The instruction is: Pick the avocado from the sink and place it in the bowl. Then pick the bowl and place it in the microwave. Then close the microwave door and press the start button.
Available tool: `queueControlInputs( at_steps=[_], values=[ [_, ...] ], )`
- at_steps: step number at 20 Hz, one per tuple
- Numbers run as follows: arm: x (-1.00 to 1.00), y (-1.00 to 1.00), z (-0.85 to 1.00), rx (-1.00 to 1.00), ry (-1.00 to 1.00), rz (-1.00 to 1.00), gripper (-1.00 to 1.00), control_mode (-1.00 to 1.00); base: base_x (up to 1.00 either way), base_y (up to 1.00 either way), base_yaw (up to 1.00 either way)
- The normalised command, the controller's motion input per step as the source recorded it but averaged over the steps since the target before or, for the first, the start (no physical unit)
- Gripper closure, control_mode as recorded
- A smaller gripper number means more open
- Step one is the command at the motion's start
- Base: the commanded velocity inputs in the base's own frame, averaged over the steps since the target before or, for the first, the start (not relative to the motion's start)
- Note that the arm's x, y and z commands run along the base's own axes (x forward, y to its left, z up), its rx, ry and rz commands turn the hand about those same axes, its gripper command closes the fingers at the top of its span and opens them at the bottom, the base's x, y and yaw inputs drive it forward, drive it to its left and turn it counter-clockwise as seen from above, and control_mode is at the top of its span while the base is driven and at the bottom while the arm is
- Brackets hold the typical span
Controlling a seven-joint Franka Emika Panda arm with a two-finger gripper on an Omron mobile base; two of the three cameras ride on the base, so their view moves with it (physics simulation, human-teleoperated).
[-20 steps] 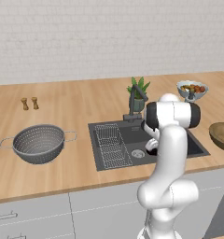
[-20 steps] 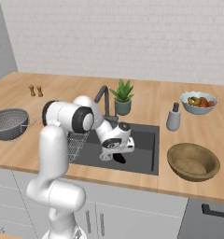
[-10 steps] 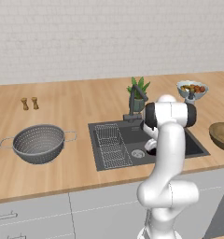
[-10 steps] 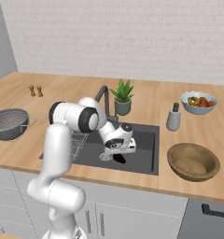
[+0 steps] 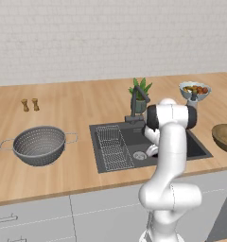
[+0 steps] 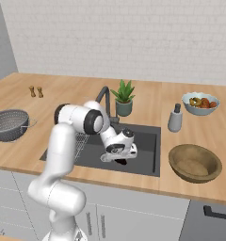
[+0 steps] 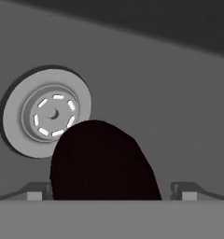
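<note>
Black-skinned avocado (image 7: 102,161) low centre of hand view, overlapping lower right edge of pale round drain (image 7: 46,112) on grey sink (image 7: 170,102) floor. Pincer (image 7: 109,190) wide open, holding nothing; fingertips (image 7: 37,190) poking up at bottom left and bottom right, fruit between them but not visibly touched. In right base view, pincer (image 6: 120,160) down inside basin at frame centre, dark avocado (image 6: 122,162) just beneath it. Compared with a second ago: arm leaned slightly further into basin, hand a touch lower, jaws unchanged at full spread. Meaning for task: approach looks nearly finished, first pick not yet made; closing on fruit likely next, judged from straddling fingertips. Wooden bowl (image 6: 195,163) waiting on bench (image 6: 190,127) at right of frame, just beside basin, nothing visible inside. Smooth rounded fruit may slip sideways under uneven squeeze.
</note>
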Motion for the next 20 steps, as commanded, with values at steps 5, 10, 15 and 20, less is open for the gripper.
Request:
queueControlInputs(
  at_steps=[5,10,15,20],
  values=[
    [0.03,0.0,-0.25,0.0,0.04,0.0,1.0,-1.0,0.0,0.0,0.0],
    [-0.31,0.0,-0.08,0.0,-0.08,0.01,1.0,-1.0,0.0,0.0,0.0],
    [-0.53,-0.14,0.7,0.0,-0.14,0.0,1.0,-1.0,0.0,0.0,0.0],
    [-0.46,-0.35,1.0,0.0,-0.12,-0.03,1.0,-1.0,0.0,0.0,0.0]
  ],
)
